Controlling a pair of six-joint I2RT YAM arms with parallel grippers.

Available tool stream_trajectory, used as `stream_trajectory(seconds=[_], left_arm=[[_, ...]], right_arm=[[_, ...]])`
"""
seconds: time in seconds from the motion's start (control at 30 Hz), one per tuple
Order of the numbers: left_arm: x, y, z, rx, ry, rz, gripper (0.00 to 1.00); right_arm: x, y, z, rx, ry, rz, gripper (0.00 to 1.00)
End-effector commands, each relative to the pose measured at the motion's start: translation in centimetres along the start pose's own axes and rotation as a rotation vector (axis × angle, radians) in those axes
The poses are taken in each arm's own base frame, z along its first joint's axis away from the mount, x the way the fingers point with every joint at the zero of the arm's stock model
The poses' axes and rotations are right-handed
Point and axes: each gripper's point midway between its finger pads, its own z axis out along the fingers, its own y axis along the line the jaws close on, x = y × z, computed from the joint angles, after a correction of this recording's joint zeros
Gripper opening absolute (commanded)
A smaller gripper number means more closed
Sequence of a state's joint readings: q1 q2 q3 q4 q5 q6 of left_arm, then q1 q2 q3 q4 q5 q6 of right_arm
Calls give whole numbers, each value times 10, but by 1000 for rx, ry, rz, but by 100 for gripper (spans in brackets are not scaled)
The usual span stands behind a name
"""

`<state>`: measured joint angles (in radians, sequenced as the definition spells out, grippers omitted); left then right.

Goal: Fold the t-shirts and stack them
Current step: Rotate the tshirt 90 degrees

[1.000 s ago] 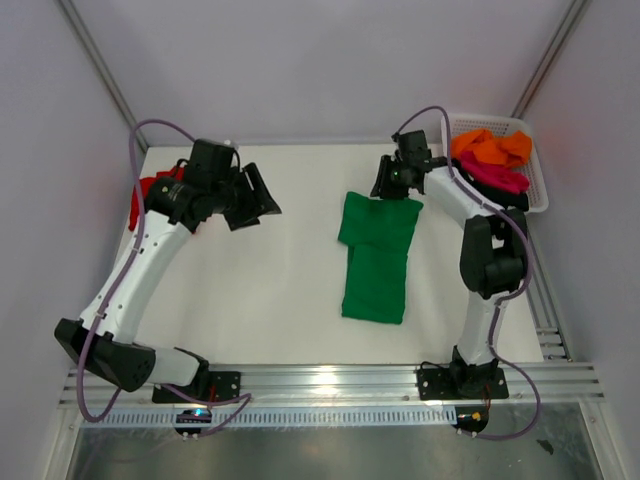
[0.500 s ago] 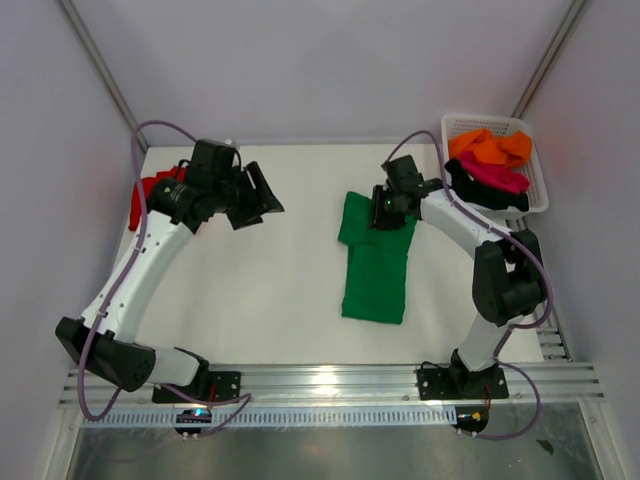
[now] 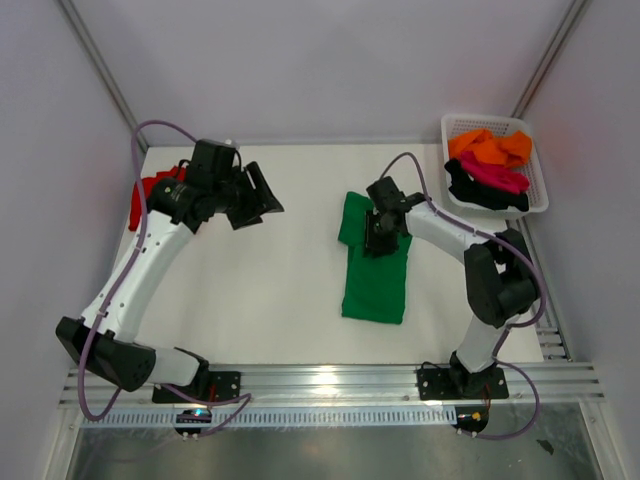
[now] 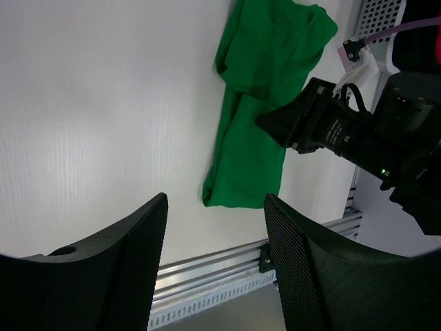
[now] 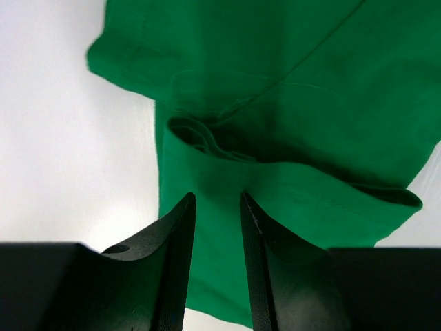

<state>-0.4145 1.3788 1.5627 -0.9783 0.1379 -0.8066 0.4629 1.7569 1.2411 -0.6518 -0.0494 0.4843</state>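
Right of centre, the green shirt point(image 3: 377, 268) lay folded, long axis near-to-far, wider end far. The right gripper point(image 5: 216, 203) hung over it, jaws narrow; the left gripper point(image 3: 260, 200) gaped wide, empty.

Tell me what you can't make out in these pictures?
Red t-shirt: top view, mostly behind the left arm; folded or not is unclear.
Black t-shirt: top view, partly under the magenta t-shirt and orange t-shirt in the basket; how many shirts lie there is unclear.
Right tool: right wrist view, poised close over the green t-shirt; whether cloth is pinched cannot be told.
Basket: left wrist view, cut off by the top edge.
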Motion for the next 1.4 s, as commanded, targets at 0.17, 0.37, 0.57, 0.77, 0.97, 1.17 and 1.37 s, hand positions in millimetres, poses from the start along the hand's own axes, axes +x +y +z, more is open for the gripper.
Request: stream_trajectory(seconds=[0.17,0.37,0.57,0.77,0.97,1.17,1.37], left_arm=[[-11,-5,-30,18,-78,35,61],[-10,-11,-33,38,-68,37,61],[-16,-13,-39,36,-87,50,61],[-22,-14,-46,29,-114,63,62],[-25,-13,-48,20,-130,64,64],[-25,-13,-47,12,-123,68,64],[-23,-14,-49,20,-114,67,65]], right_arm=[[9,-25,23,172,6,81,37],[11,-10,48,122,75,92,37],[19,25,63,63,114,56,37],[31,78,61,2,138,-18,37],[60,133,64,-80,203,-109,37],[88,169,62,-123,260,-222,37],[89,170,64,-112,244,-234,37]])
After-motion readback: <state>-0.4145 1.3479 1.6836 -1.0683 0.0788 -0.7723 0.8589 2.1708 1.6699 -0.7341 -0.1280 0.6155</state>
